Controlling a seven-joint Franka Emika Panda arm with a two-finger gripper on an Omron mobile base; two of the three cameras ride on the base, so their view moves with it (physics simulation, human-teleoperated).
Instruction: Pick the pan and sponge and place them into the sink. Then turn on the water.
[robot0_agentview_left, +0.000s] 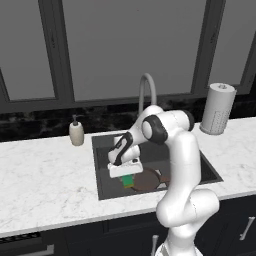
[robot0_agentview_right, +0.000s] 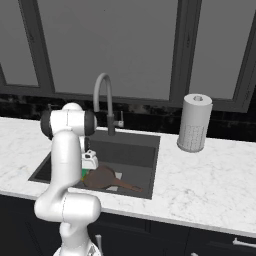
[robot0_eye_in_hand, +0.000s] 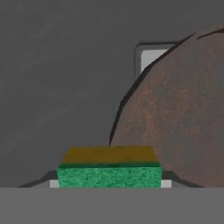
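Observation:
The dark grey sink (robot0_agentview_left: 104, 150) (robot0_agentview_right: 137, 150) is set in the white marble counter. On its floor lies the reddish-brown pan (robot0_agentview_left: 148, 180) (robot0_agentview_right: 102, 177) (robot0_eye_in_hand: 183, 122), handle pointing right. My gripper (robot0_agentview_left: 126, 177) (robot0_agentview_right: 88, 168) (robot0_eye_in_hand: 109, 183) hangs low inside the basin, just left of the pan, shut on the sponge (robot0_agentview_left: 128, 180) (robot0_agentview_right: 84, 174) (robot0_eye_in_hand: 109, 169). The sponge's green face and yellow-orange layer sit between the fingertips, close beside the pan's rim. The pan partly covers the light grey patch (robot0_eye_in_hand: 150, 59) on the basin floor. No water falls from the grey gooseneck faucet (robot0_agentview_left: 146, 92) (robot0_agentview_right: 103, 90).
A beige soap dispenser (robot0_agentview_left: 76, 132) stands on the counter left of the basin. A white paper towel roll (robot0_agentview_left: 218, 108) (robot0_agentview_right: 194, 122) stands at the back right. Dark window panes rise behind the counter. My own arm leans over the basin's front edge.

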